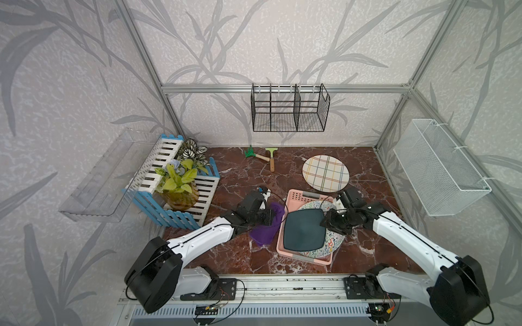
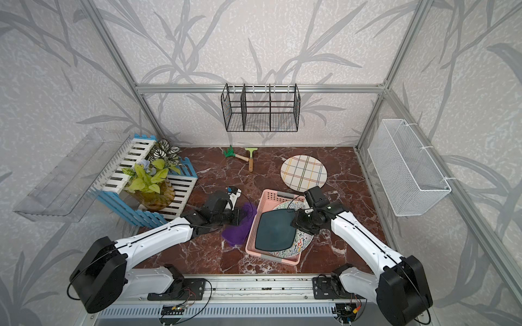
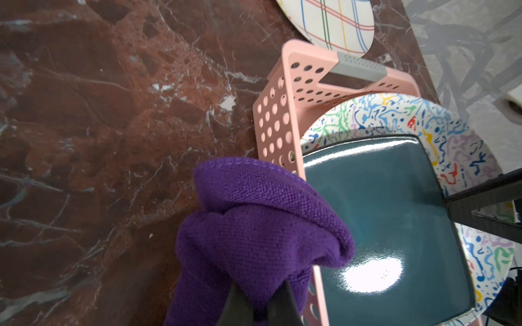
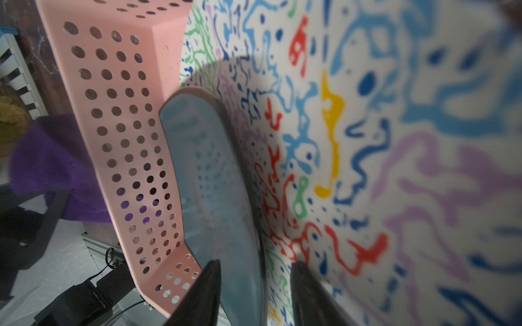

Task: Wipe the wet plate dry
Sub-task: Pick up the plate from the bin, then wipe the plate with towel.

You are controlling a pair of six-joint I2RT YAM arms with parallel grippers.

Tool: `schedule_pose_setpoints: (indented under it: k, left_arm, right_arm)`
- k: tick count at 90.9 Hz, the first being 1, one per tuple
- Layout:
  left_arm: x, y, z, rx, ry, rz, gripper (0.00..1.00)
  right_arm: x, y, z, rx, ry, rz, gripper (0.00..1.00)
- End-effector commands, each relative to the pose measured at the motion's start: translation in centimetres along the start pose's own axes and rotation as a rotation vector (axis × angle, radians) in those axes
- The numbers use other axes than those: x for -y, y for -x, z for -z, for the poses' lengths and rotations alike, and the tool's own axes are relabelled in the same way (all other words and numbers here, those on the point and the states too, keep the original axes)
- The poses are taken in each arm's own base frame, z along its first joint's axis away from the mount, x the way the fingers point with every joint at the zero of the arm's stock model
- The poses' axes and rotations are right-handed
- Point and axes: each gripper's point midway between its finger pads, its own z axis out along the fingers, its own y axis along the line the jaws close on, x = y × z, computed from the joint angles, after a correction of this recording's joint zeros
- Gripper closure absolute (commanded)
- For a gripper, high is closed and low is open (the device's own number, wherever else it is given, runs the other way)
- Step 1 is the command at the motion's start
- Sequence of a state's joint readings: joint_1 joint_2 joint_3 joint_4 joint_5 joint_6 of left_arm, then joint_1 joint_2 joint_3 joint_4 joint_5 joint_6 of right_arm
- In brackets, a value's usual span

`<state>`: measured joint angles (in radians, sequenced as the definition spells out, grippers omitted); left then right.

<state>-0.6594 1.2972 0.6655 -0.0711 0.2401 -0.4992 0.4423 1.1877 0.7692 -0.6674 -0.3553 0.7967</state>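
Observation:
A glossy dark teal square plate (image 1: 303, 230) (image 2: 275, 230) (image 3: 381, 211) lies on a round squiggle-patterned plate (image 1: 330, 245) (image 4: 367, 141) in a pink perforated basket (image 1: 296, 197) (image 3: 276, 118). My right gripper (image 1: 323, 223) (image 4: 257, 262) is open around the teal plate's (image 4: 206, 175) right rim, one finger above it and one beneath. My left gripper (image 1: 271, 218) (image 3: 260, 285) is shut on a bunched purple cloth (image 1: 264, 234) (image 3: 254, 211), just left of the basket. The cloth hangs against the basket's left wall and overlaps the plate's near corner in the left wrist view.
A plaid round plate (image 1: 325, 173) lies behind the basket. Two small garden tools (image 1: 261, 156) lie at the back. A blue and white fenced planter (image 1: 180, 186) stands at the left. A black wire rack (image 1: 289, 108) and a white mesh basket (image 1: 440, 166) hang on the walls.

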Motion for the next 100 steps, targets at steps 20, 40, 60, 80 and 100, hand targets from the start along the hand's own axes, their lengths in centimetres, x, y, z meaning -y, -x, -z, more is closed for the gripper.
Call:
schedule_pose_setpoints:
  k: [20, 40, 60, 80, 100]
  left_arm:
    - [3.0, 0.3, -0.9, 0.015, -0.109, 0.000, 1.00]
    - [3.1, 2.8, 1.9, 0.096, -0.076, -0.016, 1.00]
    - [5.2, 9.8, 9.4, 0.302, -0.054, -0.086, 1.00]
    - [11.0, 9.8, 8.2, 0.257, -0.314, -0.069, 1.00]
    - [16.0, 8.1, 6.1, 0.178, -0.497, -0.071, 1.00]
  right_arm:
    - [-1.6, 0.7, -5.0, 0.037, 0.169, -0.123, 0.57]
    - [-2.2, 1.2, -4.6, 0.064, 0.216, -0.092, 0.93]
    - [-8.1, 2.7, 3.2, 0.229, 0.447, 0.016, 1.00]
    - [-13.6, 5.0, 10.4, 0.390, 0.733, -0.021, 1.00]
    - [-17.1, 8.3, 15.9, 0.560, 0.935, -0.092, 1.00]
